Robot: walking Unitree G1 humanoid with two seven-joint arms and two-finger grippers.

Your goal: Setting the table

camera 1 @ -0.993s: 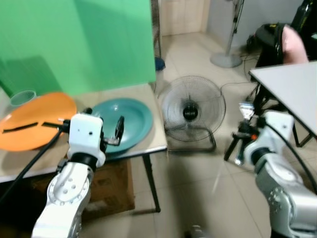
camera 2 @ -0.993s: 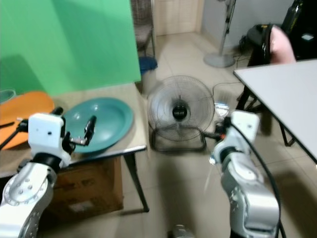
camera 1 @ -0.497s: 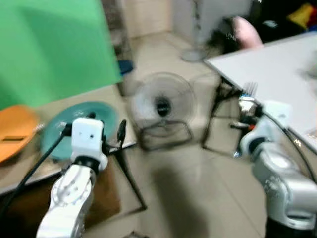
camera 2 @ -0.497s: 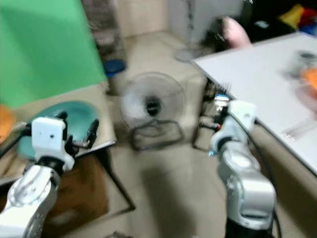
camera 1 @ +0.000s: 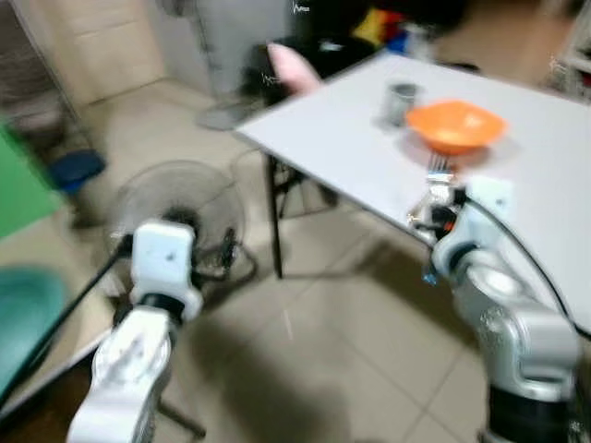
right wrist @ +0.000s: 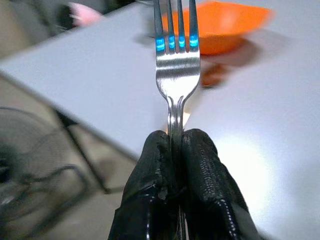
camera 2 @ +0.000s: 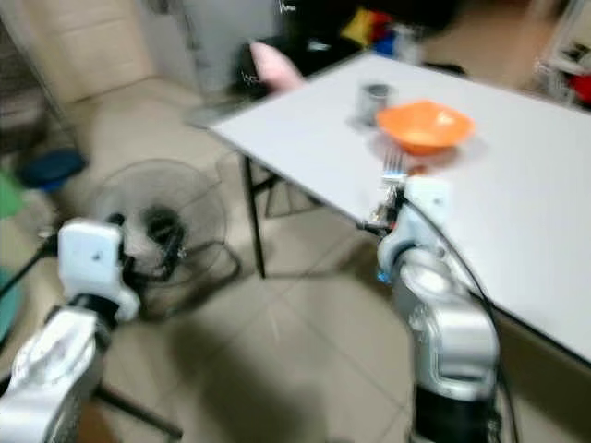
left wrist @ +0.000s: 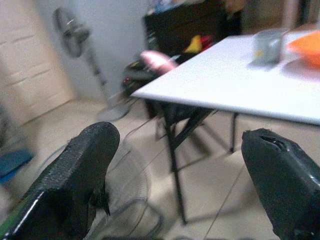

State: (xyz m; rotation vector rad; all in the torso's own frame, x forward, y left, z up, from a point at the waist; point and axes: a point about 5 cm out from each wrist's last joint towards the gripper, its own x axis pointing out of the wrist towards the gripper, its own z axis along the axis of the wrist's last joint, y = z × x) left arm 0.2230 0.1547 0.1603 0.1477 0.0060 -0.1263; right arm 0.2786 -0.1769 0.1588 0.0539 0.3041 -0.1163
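A silver fork (right wrist: 176, 75) stands upright, tines up, with my right gripper (right wrist: 177, 145) shut on its handle; in the head views the fork (camera 1: 437, 171) rises by the white table's near edge (camera 1: 342, 175). On that table sit an orange bowl (camera 1: 456, 125) and a small metal cup (camera 1: 399, 101) behind it. My left gripper (left wrist: 175, 165) is open and holds nothing, raised over the floor in front of a standing fan (camera 1: 180, 208).
The white table (camera 2: 517, 203) stretches off to the right. A floor fan (camera 2: 157, 217) stands on the tiled floor at left, near a teal plate (camera 1: 18, 314) on a low table. Something pink (camera 1: 291, 65) and dark clutter lie beyond the white table.
The view has swung right: the green screen and low table slid off to the left, and the white table with the orange bowl came near. The fork stays gripped.
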